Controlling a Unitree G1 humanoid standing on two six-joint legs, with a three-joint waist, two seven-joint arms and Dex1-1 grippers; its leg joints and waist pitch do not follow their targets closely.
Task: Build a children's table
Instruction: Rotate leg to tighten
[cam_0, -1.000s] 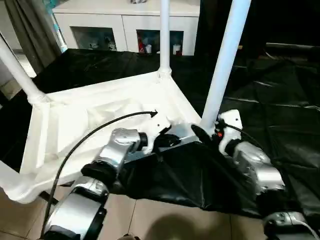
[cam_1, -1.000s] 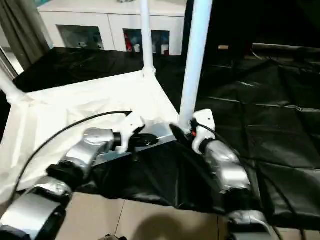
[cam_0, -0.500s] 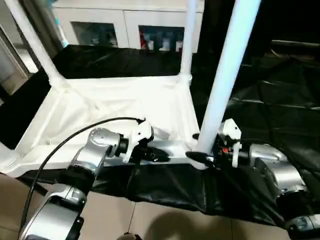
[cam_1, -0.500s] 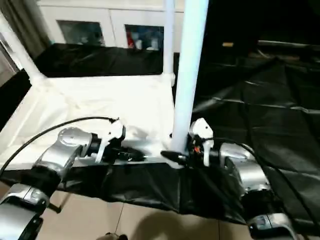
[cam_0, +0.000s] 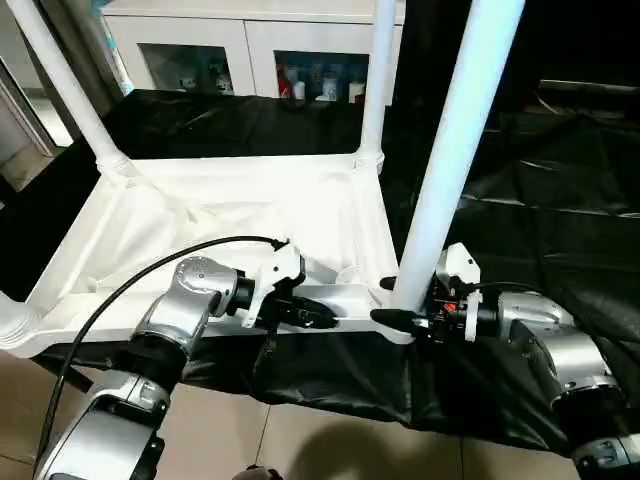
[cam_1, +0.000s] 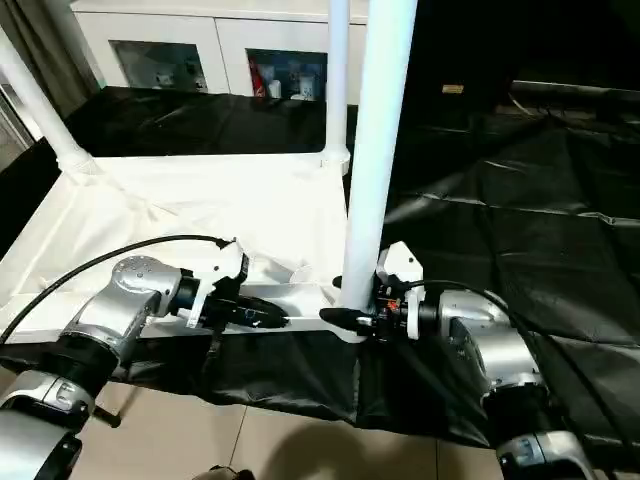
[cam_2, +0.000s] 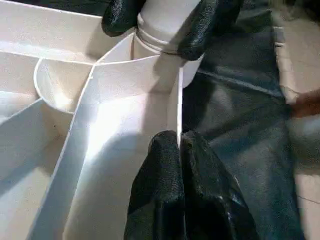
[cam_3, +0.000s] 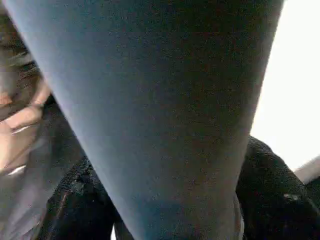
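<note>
Table top (cam_0: 230, 215) lies upside down on black sheeting (cam_0: 560, 230), ribbed underside facing up. Legs stand in its corner sockets: near leg (cam_0: 450, 150) at the near right corner, far leg (cam_0: 375, 85) at the far right corner, left leg (cam_0: 60, 85) at the far left corner. The near left corner (cam_0: 15, 325) reaches the edge of the head view.

Left gripper (cam_0: 312, 316) sits at the top's near rim (cam_0: 340, 297), a little to the left of the near leg. In the left wrist view its two black fingers (cam_2: 165, 170) are pressed together, pinching the thin upright wall of the rim between them.

Right gripper (cam_0: 405, 318) is at the base of the near leg, right where the leg enters its socket. Its black fingers (cam_2: 200, 30) wrap either side of the tube, closed against it; the left wrist view shows both fingertips touching the leg just above the socket collar. In the right wrist view the leg (cam_3: 160, 100) rises between that gripper's fingers (cam_3: 270, 200).

White cabinet (cam_0: 250, 50) with glass doors stands beyond the sheeting. Tiled floor (cam_0: 300, 445) shows in front of the sheeting, under the forearms.
</note>
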